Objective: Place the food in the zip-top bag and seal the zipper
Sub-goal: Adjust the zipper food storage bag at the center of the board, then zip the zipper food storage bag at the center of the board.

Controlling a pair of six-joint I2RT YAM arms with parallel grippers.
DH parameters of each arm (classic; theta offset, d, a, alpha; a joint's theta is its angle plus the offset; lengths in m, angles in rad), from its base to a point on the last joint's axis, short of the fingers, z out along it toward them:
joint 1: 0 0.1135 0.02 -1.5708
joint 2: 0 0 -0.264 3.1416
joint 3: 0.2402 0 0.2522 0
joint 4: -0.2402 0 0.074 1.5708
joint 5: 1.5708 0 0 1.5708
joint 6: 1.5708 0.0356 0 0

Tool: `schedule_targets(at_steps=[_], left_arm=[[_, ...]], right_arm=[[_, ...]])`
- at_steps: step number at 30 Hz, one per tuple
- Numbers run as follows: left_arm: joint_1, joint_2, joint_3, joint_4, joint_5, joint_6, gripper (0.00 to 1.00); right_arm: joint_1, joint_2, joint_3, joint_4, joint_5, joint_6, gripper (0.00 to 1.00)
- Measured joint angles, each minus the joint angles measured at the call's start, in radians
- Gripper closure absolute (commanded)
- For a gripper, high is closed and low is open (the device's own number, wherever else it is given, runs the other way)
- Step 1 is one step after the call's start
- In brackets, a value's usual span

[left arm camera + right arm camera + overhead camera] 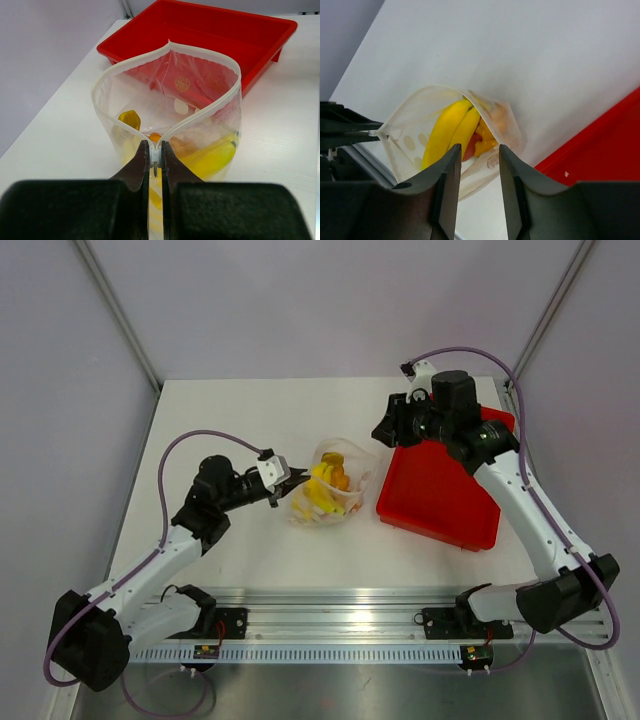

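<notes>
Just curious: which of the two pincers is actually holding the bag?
The left pincer: it is shut on the bag at its rim, while the right pincer hangs open, empty.

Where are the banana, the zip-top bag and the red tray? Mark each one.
banana (442,132), right wrist view, middle of its yellow body.
zip-top bag (220,125), left wrist view, near clear wall.
red tray (220,37), left wrist view, bare floor.

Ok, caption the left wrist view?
Left gripper pinches open zip-top bag at its rim; food inside, red tray behind.
</notes>
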Motion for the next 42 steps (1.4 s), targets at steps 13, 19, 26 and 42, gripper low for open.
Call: schedule_targets(at_steps=[13, 19, 26, 42], left_arm=[[0.121, 0.166, 0.211, -0.167, 0.335, 0.087, 1.00], [0.148, 0.187, 0.245, -0.210, 0.407, 0.122, 1.00], [0.185, 0.189, 0.248, -0.259, 0.455, 0.158, 1.00], [0.213, 0.222, 0.298, -0.336, 0.497, 0.220, 1.00]], right_arm=[[0.190, -0.092, -0.128, 0.238, -0.265, -0.617, 0.49], [0.263, 0.016, -0.040, 0.211, -0.287, -0.779, 0.47], [0.269, 0.142, 0.115, 0.079, -0.349, -0.905, 0.39], [0.303, 0.284, 0.187, -0.052, -0.443, -0.917, 0.27]])
